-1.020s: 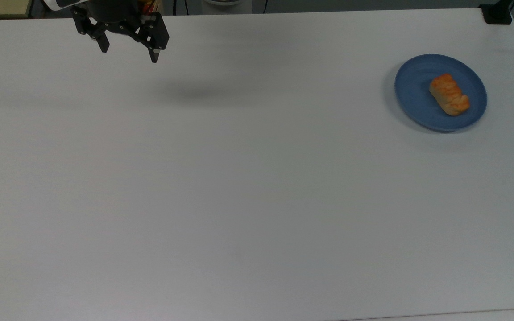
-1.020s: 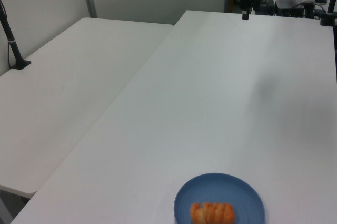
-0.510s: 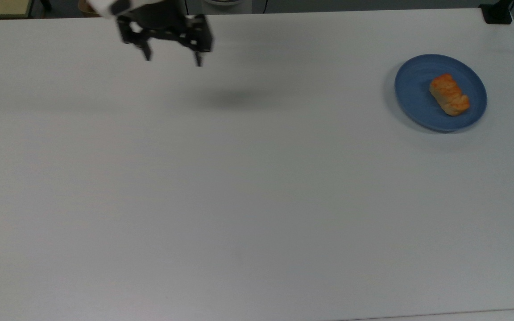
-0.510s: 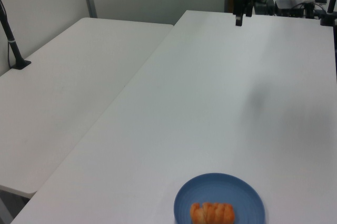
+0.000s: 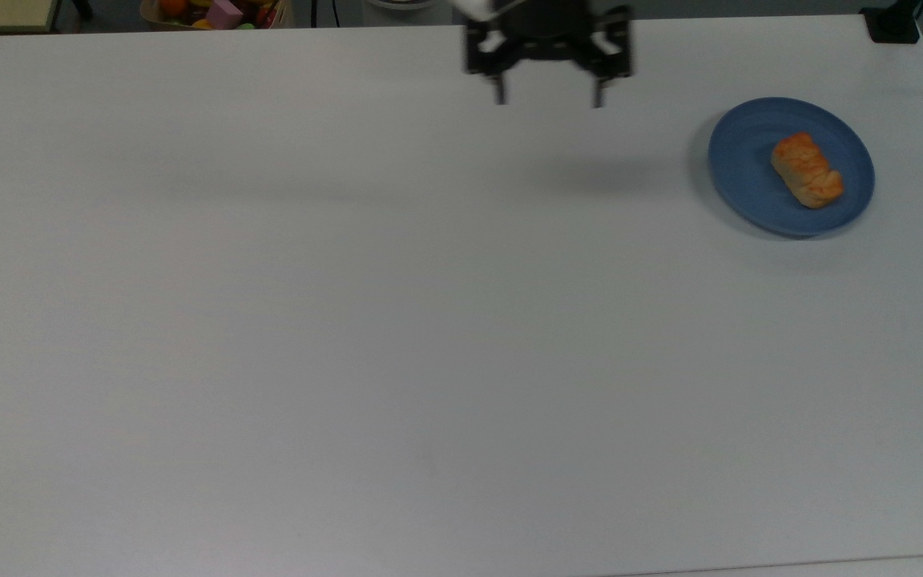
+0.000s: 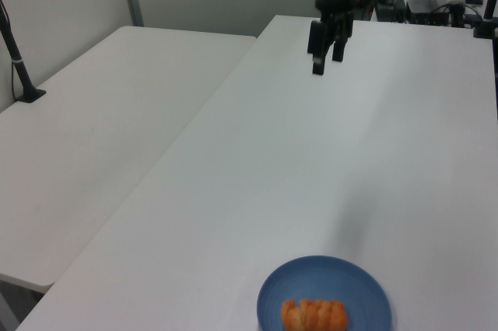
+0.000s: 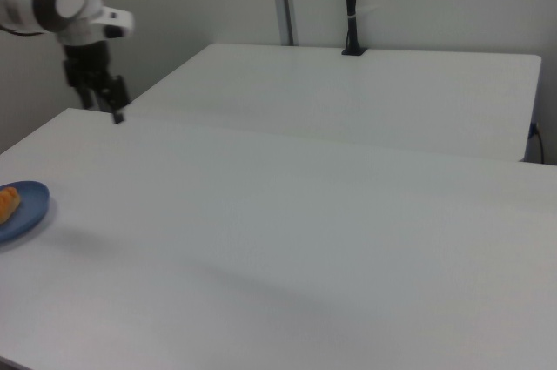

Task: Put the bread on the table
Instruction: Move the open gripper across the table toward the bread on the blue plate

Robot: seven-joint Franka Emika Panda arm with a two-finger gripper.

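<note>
The bread, a small golden-orange loaf, lies on the round blue plate at the top view's right, on the white table. My gripper hangs open above the table's far edge, left of the plate in the top view, with nothing between its fingers. In the left view the gripper is far behind the plate, and the bread lies at the bottom edge. In the right view the gripper is above and behind the plate, with the bread cut off at the right view's left edge.
A box of colourful toys sits beyond the table's far edge. A black clamp grips the top view's upper right corner. A second white table adjoins, with a black post clamped to it.
My gripper has moved along the far edge to the top view's right, closer to the plate, and stays open. The bread and plate have not moved.
</note>
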